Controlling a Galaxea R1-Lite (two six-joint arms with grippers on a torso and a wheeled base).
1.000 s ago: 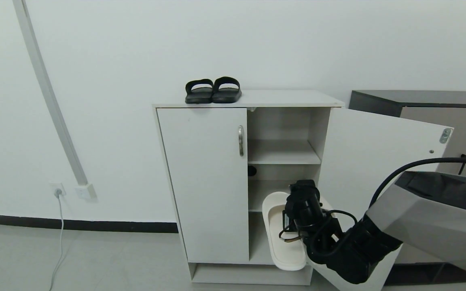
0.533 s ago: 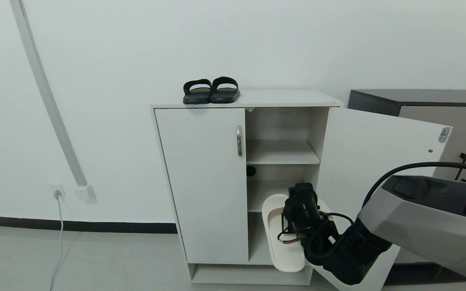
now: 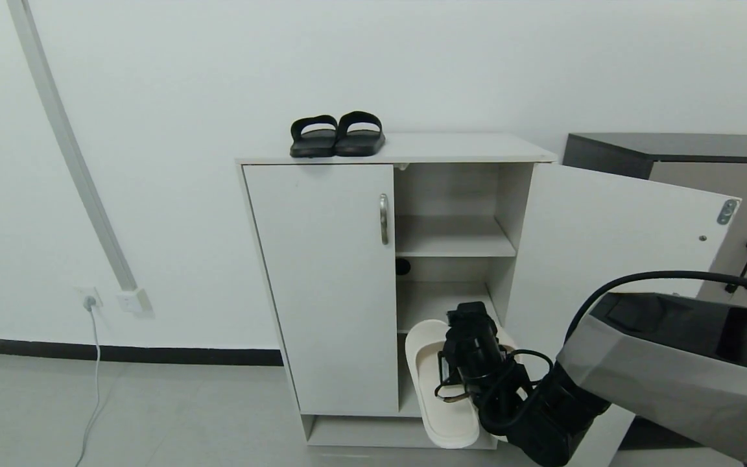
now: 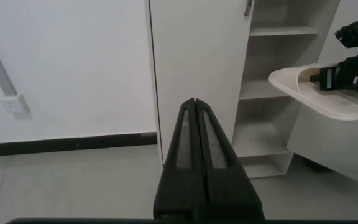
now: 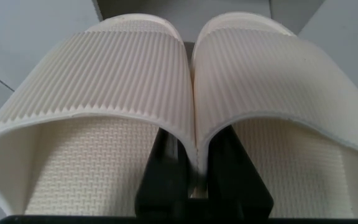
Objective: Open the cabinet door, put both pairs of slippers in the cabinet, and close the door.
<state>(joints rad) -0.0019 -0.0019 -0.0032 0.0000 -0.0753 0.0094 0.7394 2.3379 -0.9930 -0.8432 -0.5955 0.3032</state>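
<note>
Grey floor (image 3: 153, 415) and a plain white wall (image 3: 412, 58) frame the work. Closest in, the right hand (image 3: 454, 373) is clamped on the white slippers (image 3: 432, 389). In its wrist view the two fingers (image 5: 166, 180) pinch the touching inner edges of both ribbed straps, so the pair (image 5: 129, 81) hangs side by side from that one grip. The slippers are held roughly flat just ahead of this hand, in front of the lower compartments of the cabinet (image 3: 464, 148). Whether their tips cross the opening I cannot tell.

Off to the side, the left hand (image 4: 194, 109) is closed with its fingers pressed flat together and nothing between them. It sits low over the floor and points at the closed left door (image 4: 197, 62); the held pair (image 4: 316, 93) shows beyond it.

Past the right hand, the right door (image 3: 594, 240) stands swung wide open, baring the shelves (image 3: 454, 237). A metal handle (image 3: 384, 219) sits on the left door. Farther up and back from both hands, the black slippers (image 3: 338, 136) rest together on the cabinet top, above the closed door. A wall socket (image 3: 90, 299) and a grey cabinet (image 3: 704, 155) lie farthest off.
</note>
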